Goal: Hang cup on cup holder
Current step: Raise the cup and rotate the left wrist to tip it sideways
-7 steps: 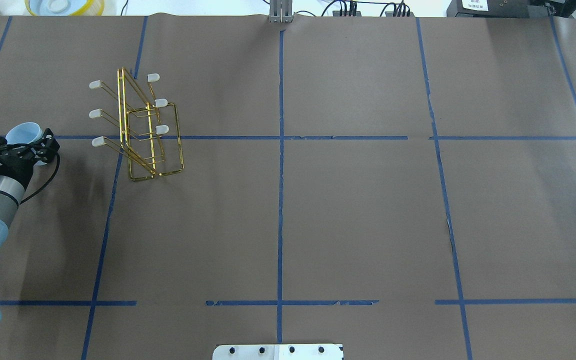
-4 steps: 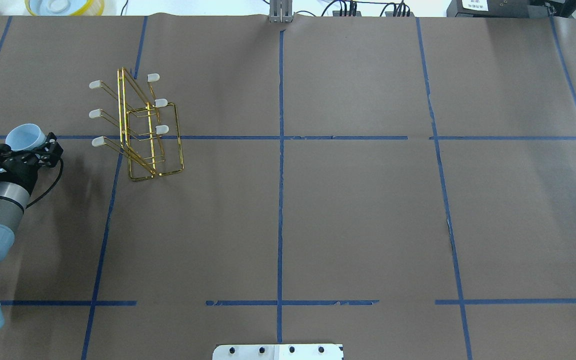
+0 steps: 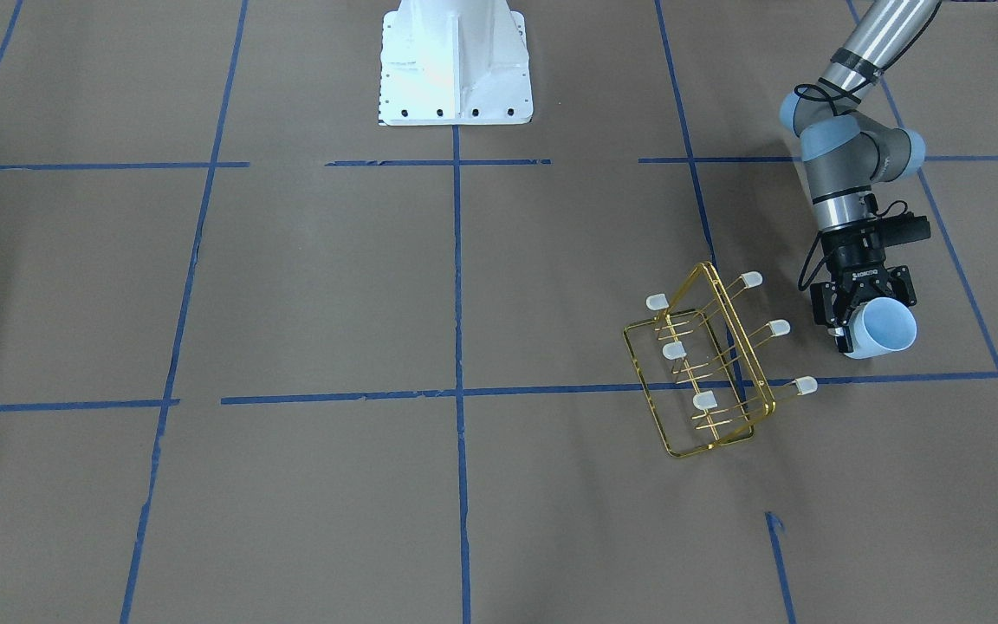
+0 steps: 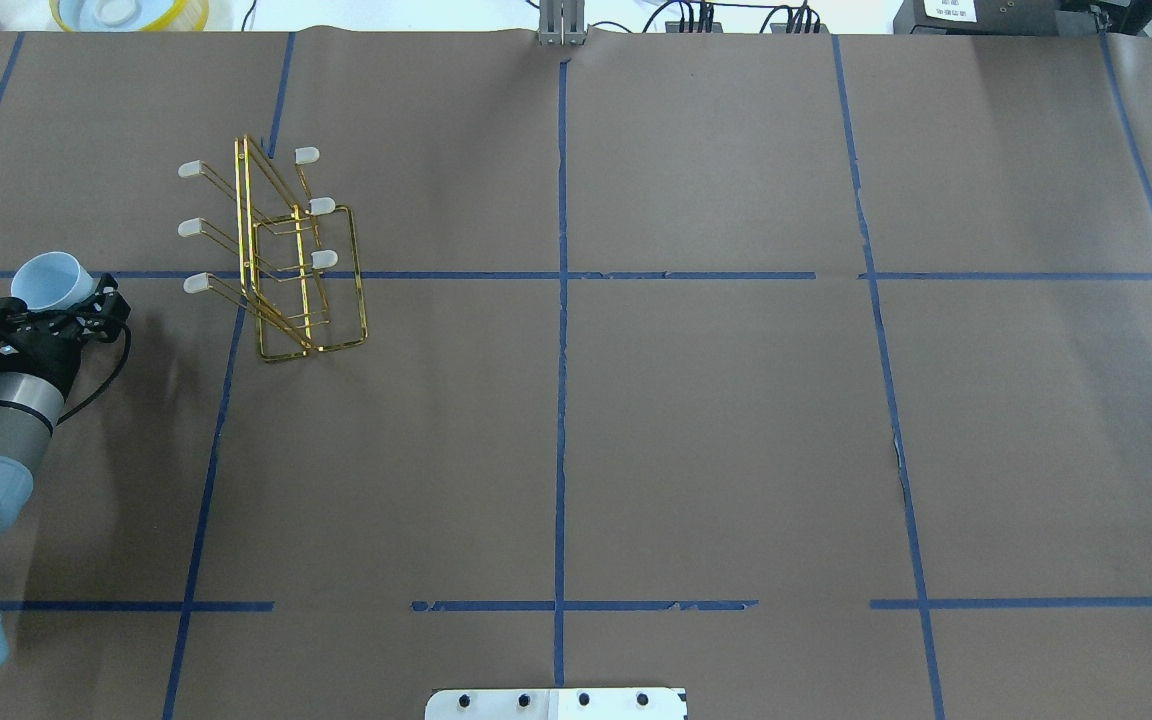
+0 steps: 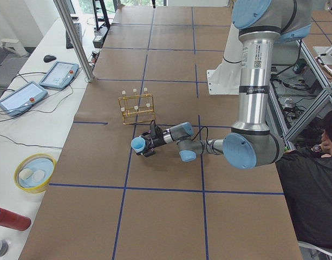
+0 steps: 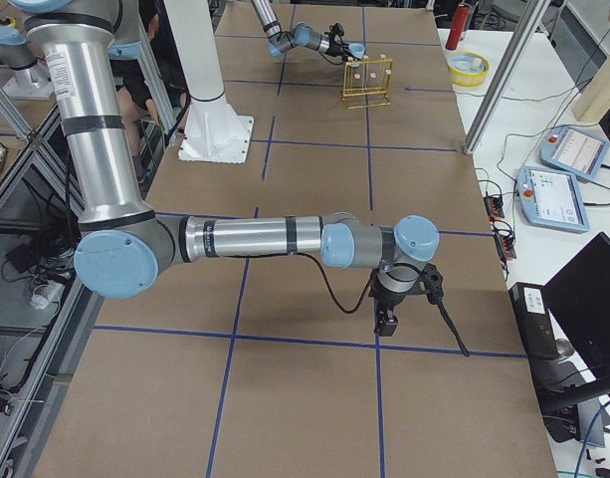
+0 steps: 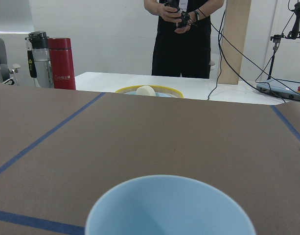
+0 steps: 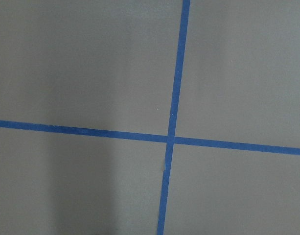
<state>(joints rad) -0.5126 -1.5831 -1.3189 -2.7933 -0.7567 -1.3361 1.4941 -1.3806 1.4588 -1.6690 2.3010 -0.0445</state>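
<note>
While the left gripper [image 3: 865, 314] is closing on the cup [image 3: 886, 330], whose mouth points up, the rack [image 3: 739, 334] stands near on its right, not touching it. Whether the right gripper [image 6: 386, 321], over the table, is open cannot be told.

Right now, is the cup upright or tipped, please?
Upright: the cup stands between the left gripper's fingers, mouth pointing up.
</note>
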